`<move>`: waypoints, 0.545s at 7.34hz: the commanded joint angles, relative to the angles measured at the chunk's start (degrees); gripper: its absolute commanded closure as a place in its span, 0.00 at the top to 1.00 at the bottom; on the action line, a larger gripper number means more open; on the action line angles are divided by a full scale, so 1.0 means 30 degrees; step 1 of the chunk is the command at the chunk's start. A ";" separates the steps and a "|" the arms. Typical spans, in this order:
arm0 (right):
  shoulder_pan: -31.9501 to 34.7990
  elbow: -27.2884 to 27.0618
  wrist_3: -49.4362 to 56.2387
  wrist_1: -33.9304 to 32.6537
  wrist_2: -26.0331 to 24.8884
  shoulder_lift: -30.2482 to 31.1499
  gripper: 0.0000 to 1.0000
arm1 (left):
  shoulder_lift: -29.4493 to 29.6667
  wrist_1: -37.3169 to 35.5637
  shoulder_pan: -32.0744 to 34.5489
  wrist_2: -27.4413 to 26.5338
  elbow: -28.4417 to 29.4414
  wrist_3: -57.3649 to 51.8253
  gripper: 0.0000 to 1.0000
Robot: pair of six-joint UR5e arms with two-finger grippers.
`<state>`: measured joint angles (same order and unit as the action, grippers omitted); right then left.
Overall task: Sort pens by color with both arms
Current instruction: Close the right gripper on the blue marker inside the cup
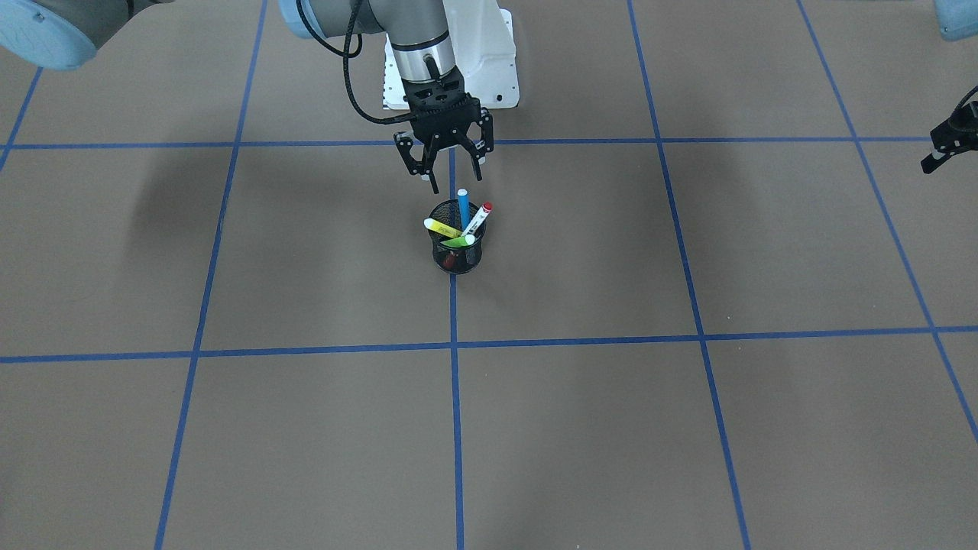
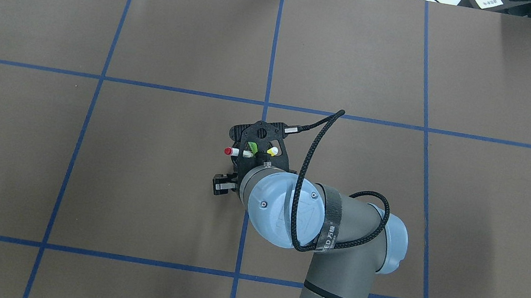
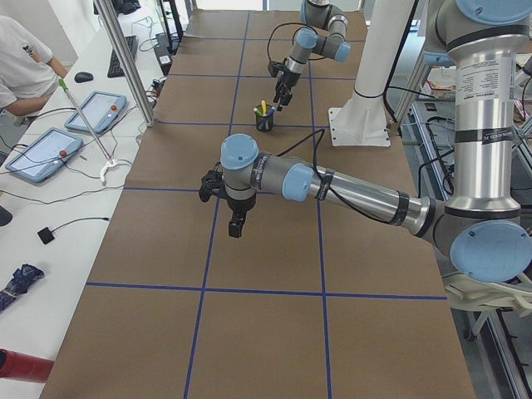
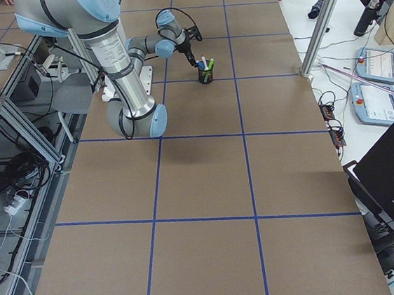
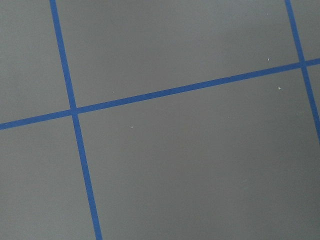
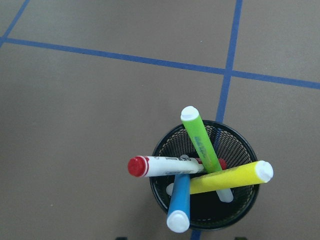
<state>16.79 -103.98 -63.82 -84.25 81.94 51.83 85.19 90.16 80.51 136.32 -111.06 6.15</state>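
Pens (image 6: 200, 142) overhang the cup rim (image 6: 167, 142) (right tool (image 1: 456, 182) gaping just above).

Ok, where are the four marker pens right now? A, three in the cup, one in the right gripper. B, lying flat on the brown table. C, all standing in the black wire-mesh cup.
C: the blue marker pen, the red-capped white-label pen, the light green pen and the yellow pen all lean inside the black wire-mesh cup, and the open right gripper above it holds nothing.
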 commanded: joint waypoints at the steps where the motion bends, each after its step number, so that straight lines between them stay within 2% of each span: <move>1: -0.0002 0.0120 0.0267 0.0018 -0.0098 -0.0079 0.66 | -0.0008 -0.0023 0.0000 0.0000 -0.0039 0.0000 1.00; 4: -0.0001 0.0354 0.0823 0.0077 -0.0507 -0.0109 0.66 | -0.0008 -0.0023 0.0000 0.0000 -0.0156 0.0000 1.00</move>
<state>16.81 -103.26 -62.01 -84.09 81.03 51.53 85.17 90.09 80.51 136.32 -111.39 6.15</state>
